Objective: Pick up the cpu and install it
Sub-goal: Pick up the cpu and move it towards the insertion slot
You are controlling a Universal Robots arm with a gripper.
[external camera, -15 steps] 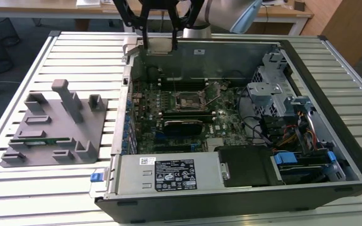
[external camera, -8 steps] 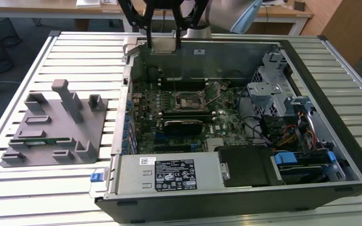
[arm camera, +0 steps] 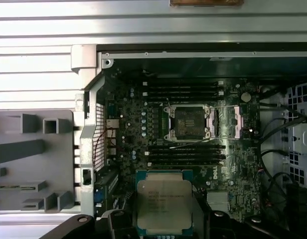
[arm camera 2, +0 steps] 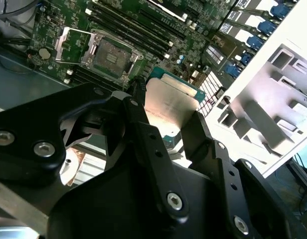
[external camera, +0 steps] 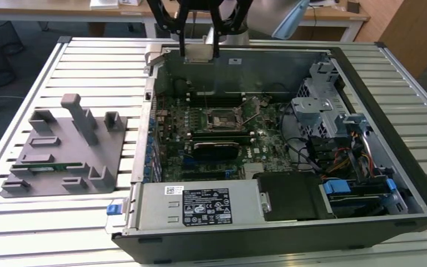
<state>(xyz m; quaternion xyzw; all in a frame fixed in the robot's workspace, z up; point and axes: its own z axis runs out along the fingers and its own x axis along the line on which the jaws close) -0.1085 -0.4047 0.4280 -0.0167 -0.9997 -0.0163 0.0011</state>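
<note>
The cpu (external camera: 200, 54) is a flat square chip with a silvery top and a pale-green rim. My gripper (external camera: 200, 45) is shut on it, and in the exterior view it hangs high over the back wall of the open computer case (external camera: 391, 133). In both wrist views the cpu (arm camera: 164, 201) (arm camera 2: 171, 102) sits between the black fingers (arm camera 2: 143, 124). The open black socket (external camera: 221, 118) (arm camera: 188, 123) (arm camera 2: 108, 55), with its metal frame lifted, lies on the green motherboard below, well apart from the chip.
A grey fixture block (external camera: 65, 150) with posts and slots stands on the slatted table (external camera: 87, 61) at the exterior view's left, with a thin green memory stick (external camera: 46, 165) in it. Inside the case are the power supply (external camera: 198, 206), a drive cage (external camera: 324, 111) and cables (external camera: 332, 161).
</note>
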